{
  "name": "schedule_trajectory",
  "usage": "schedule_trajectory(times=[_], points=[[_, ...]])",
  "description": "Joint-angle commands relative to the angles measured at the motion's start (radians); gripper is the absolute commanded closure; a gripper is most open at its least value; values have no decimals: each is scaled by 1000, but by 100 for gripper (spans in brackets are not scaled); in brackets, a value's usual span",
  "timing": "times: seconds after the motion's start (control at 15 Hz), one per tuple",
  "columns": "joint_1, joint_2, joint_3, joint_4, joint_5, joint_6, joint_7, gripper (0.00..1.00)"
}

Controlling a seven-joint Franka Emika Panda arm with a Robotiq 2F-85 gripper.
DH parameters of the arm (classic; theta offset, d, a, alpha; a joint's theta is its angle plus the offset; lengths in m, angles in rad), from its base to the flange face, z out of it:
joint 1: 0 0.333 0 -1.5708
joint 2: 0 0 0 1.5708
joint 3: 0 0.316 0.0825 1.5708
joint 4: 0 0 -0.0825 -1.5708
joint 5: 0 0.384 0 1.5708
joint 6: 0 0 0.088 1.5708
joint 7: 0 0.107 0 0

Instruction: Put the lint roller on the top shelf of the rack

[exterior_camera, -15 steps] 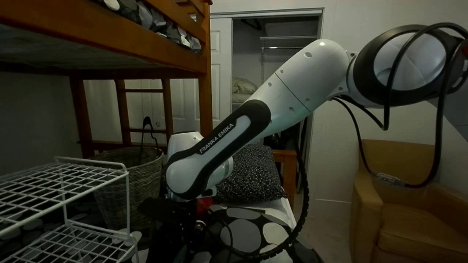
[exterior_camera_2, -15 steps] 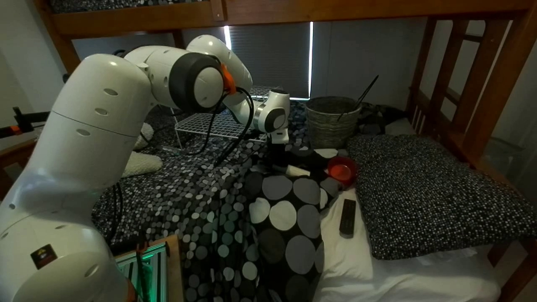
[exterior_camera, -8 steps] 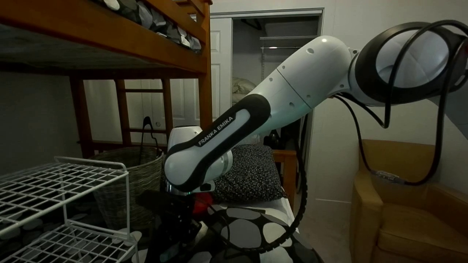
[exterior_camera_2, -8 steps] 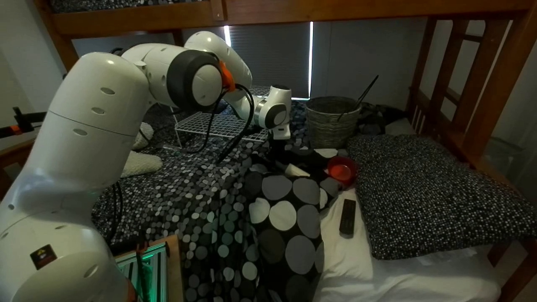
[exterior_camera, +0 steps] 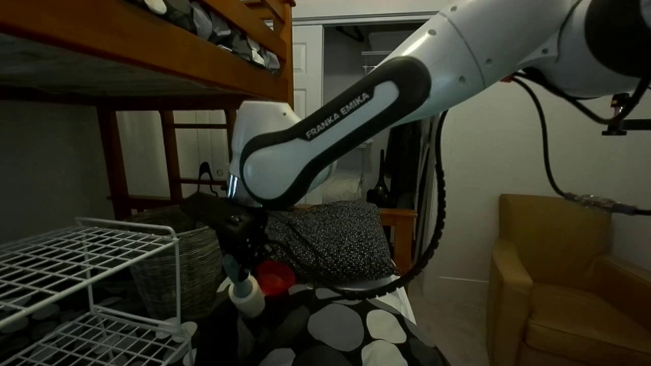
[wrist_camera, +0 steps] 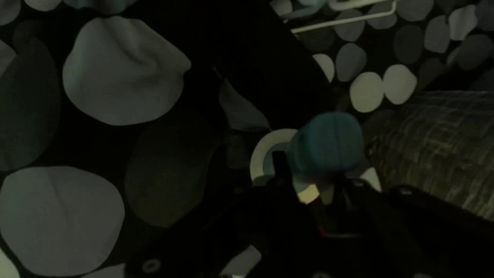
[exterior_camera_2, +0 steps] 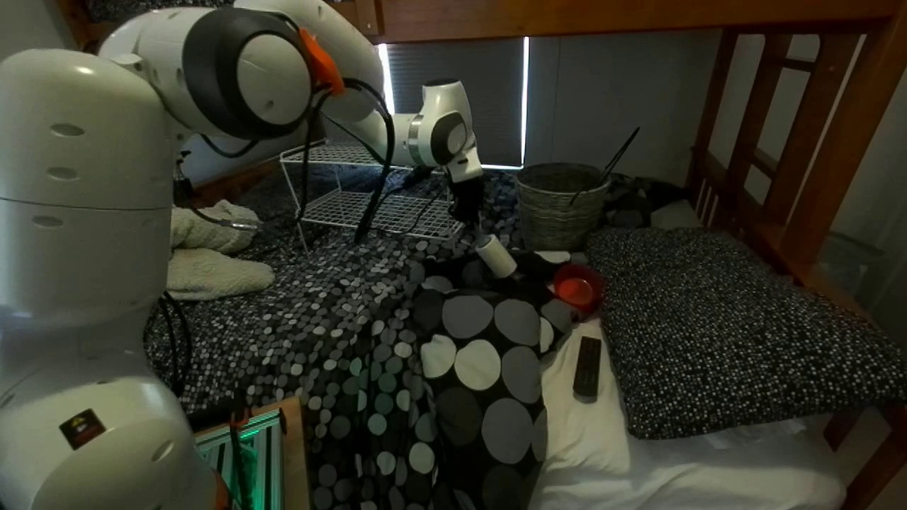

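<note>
Lint roller [exterior_camera_2: 496, 256] in the part-closed tool [wrist_camera: 310, 168]

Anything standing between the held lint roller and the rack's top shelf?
Yes: the top shelf has a raised wire rim on the side toward the lint roller, which hangs lower in the gripper. It would probably need lifting over that rim. I see nothing else in between.

1. In an exterior view, three o'clock: lint roller [exterior_camera_2: 497, 257], matt, papery.
2. Ten o'clock: rack [exterior_camera_2: 404, 214], smooth coated metal wire.
3. Two o'clock: basket [exterior_camera_2: 560, 212], rough matt weave.
4. Twelve o'clock: bunk-bed rail [exterior_camera_2: 489, 21], varnished-looking wood.
5. Nine o'clock: arm [exterior_camera_2: 81, 237], glossy shell.
6. Six o'clock: bedding [exterior_camera_2: 471, 386], matt cloth.
7. In the wrist view, three o'clock: roller handle [wrist_camera: 334, 143], smooth, plastic-looking.
</note>
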Motion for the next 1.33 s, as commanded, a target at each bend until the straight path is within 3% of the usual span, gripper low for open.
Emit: schedule_trajectory(times=[0.0,0.53,0.8,1.27], points=[[38,-168,-20,-110,-187,11,148,94],[22,-277,81,-131,-715,93,354,94],[28,-235,154,-85,-906,153,335,94],[81,-172,244,-13,-1266,80,301,94]])
